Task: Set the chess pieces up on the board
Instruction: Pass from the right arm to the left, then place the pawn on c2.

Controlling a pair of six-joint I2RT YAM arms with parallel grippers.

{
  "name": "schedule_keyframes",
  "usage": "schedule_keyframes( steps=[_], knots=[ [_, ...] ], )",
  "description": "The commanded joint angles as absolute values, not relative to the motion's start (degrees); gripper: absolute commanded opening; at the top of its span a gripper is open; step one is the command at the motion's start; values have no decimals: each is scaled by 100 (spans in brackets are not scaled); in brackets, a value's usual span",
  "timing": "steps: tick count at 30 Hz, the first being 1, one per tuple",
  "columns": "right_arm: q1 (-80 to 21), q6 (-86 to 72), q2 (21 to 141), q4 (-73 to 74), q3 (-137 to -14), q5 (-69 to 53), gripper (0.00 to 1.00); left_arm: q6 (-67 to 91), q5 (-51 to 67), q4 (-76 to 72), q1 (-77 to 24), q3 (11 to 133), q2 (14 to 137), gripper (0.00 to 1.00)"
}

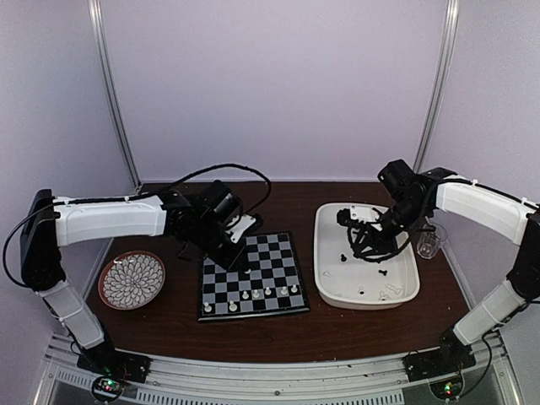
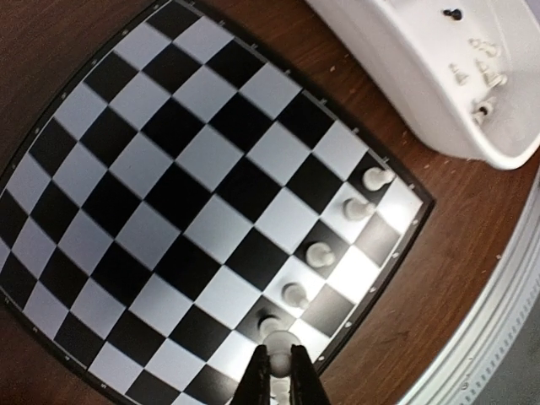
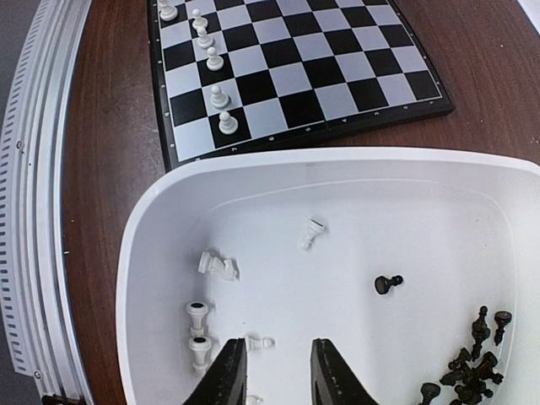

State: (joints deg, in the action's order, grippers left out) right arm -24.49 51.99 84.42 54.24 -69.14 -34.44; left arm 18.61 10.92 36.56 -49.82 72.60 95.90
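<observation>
The board (image 1: 253, 274) lies mid-table, with a row of several white pawns (image 1: 257, 294) near its front edge. It fills the left wrist view (image 2: 169, 194), pawns (image 2: 319, 253) along the right edge. My left gripper (image 2: 282, 359) is shut on a white pawn (image 2: 281, 344), held well above the board near the row's end. My right gripper (image 3: 277, 363) is open over the white tray (image 3: 139, 245), above loose white pieces (image 3: 216, 266); a small white piece (image 3: 260, 343) lies by its left finger. One black pawn (image 3: 387, 284) lies alone, and a heap of black pieces (image 3: 471, 371) fills the tray's corner.
A round patterned plate (image 1: 132, 279) sits left of the board. A clear plastic cup (image 1: 429, 243) stands beside the tray's right end. The metal rail (image 1: 270, 371) runs along the table's near edge.
</observation>
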Motion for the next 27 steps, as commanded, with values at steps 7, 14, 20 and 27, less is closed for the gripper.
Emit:
schedule_keyframes(
  steps=[7,14,20,27],
  knots=[
    [-2197,4994,8140,4718,-6308,-3194,30,1698,-51,3203,-4972,5996,8795,4],
    [-2039,4955,8049,4589,-6174,-3128,30,1643,-149,2865,-5032,5641,8811,4],
    [-1997,4944,8098,4586,-6191,-3105,30,1670,-8,2704,-5103,5537,8918,4],
    [-1995,4928,8145,4614,-6214,-3111,30,1670,171,2568,-5295,5554,9124,4]
  ],
)
